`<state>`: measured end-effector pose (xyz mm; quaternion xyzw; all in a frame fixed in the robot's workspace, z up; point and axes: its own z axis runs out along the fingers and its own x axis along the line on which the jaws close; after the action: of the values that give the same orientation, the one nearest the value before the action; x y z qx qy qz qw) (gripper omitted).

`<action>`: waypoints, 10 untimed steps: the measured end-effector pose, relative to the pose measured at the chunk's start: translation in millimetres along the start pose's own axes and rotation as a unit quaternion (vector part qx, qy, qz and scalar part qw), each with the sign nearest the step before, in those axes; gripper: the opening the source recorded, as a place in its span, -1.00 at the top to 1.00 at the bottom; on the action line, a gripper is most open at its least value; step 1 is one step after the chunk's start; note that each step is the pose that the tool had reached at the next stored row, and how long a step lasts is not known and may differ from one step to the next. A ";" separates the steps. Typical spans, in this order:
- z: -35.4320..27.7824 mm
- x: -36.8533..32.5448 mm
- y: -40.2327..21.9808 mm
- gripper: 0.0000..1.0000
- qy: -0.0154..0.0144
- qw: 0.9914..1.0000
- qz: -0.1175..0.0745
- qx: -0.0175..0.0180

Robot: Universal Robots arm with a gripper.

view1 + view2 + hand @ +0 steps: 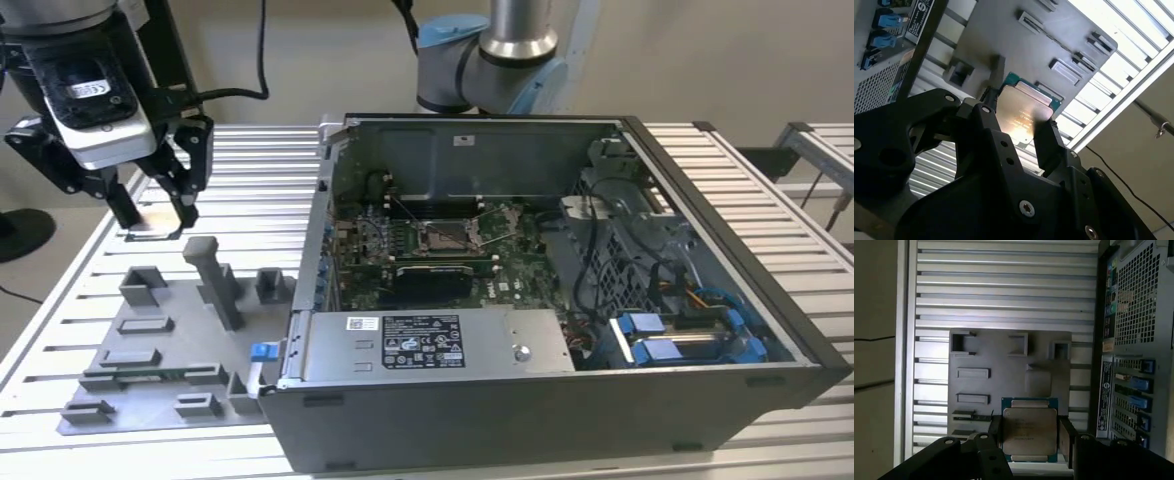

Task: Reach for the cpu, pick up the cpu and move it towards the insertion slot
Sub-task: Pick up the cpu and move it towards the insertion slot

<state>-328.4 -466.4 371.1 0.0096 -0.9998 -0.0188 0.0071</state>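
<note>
Gripper: I've got my gripper up over the slatted table, off to the exterior view's left of the open computer case.

Grip: fingers clamped on two opposite edges of the cpu, flat metal top facing the wrist cameras.

Cpu: right between my fingertips, hanging above the grey fixture plate.

Insertion slot: the insertion slot sits inside the case, well apart from my tool, towards the exterior view's right and lower down.

Judgement: I read this as cpu in hand, travel to the slot barely begun.

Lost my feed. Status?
Black gripper shut on silvery square cpu, lifted above grey plastic fixture plate. Silver-framed insertion slot away inside open case, uncovered.
</note>
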 end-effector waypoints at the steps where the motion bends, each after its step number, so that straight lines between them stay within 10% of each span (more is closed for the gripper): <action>1: 0.0 -1.9 -0.1 1.00 0.000 1.000 0.000 0.000; 10: -0.2 -13.3 -0.2 1.00 0.001 1.000 0.000 0.000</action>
<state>-315.1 -466.4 371.1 0.0095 -0.9997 -0.0186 0.0082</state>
